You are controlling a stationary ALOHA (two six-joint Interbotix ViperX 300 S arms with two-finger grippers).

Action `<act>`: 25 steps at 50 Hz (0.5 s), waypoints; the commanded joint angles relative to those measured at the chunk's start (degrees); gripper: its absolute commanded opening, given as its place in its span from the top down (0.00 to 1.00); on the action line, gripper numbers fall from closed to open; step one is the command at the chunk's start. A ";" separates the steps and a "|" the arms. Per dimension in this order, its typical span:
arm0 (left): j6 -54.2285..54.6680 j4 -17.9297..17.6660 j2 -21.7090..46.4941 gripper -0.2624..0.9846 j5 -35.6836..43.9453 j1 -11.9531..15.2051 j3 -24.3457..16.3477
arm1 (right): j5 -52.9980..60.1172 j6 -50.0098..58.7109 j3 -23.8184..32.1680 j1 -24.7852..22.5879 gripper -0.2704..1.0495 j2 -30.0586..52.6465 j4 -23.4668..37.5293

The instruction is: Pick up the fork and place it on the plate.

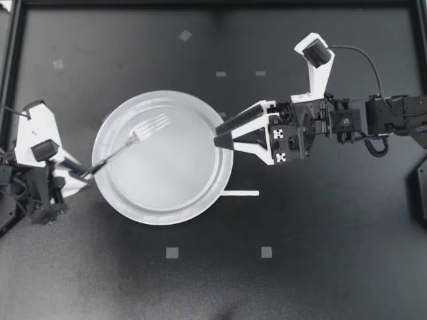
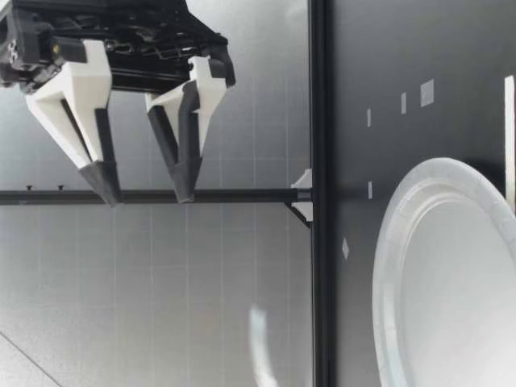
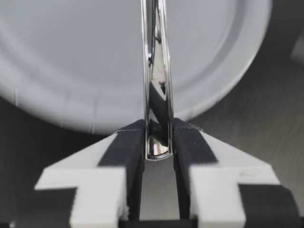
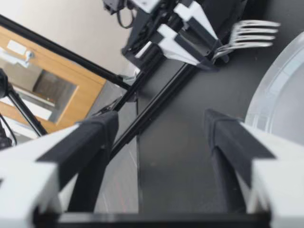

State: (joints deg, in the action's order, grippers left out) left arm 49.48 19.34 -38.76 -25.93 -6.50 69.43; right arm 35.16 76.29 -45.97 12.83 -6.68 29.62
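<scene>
The silver fork (image 1: pixel 137 137) lies slantwise over the left part of the white plate (image 1: pixel 193 193), tines toward its middle. My left gripper (image 1: pixel 87 172) is shut on the handle's end just outside the plate's left rim. The left wrist view shows the fork handle (image 3: pixel 159 90) pinched between both dark pads (image 3: pixel 128 142), with the plate (image 3: pixel 71 71) beyond. My right gripper (image 1: pixel 221 134) stands open at the plate's right rim, holding nothing. In the right wrist view its fingers (image 4: pixel 95 142) are spread wide, and ahead are the fork tines (image 4: pixel 251 33) and the plate rim (image 4: pixel 278 95).
A white strip (image 1: pixel 240 193) lies on the black table just right of the plate. Small grey tape marks (image 1: pixel 172 252) dot the surface. In the low view an open gripper (image 2: pixel 145 192) hangs well above the table, with the plate (image 2: pixel 403 242) below it.
</scene>
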 commanded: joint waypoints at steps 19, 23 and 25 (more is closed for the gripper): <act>-0.35 -14.15 0.44 0.72 -9.05 -5.63 1.41 | 0.53 0.00 0.70 0.00 0.25 -0.35 0.18; -0.35 -15.29 2.20 0.72 -7.82 -5.98 1.49 | 0.53 0.09 0.79 0.00 0.25 -0.35 0.09; -0.44 -16.00 3.34 0.72 -7.03 -6.42 1.49 | 0.53 0.09 0.79 0.00 0.25 -0.35 0.09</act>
State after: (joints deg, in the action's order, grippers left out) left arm 49.22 4.92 -38.06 -35.07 -11.87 71.46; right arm 35.16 76.38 -45.97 12.83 -6.50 29.79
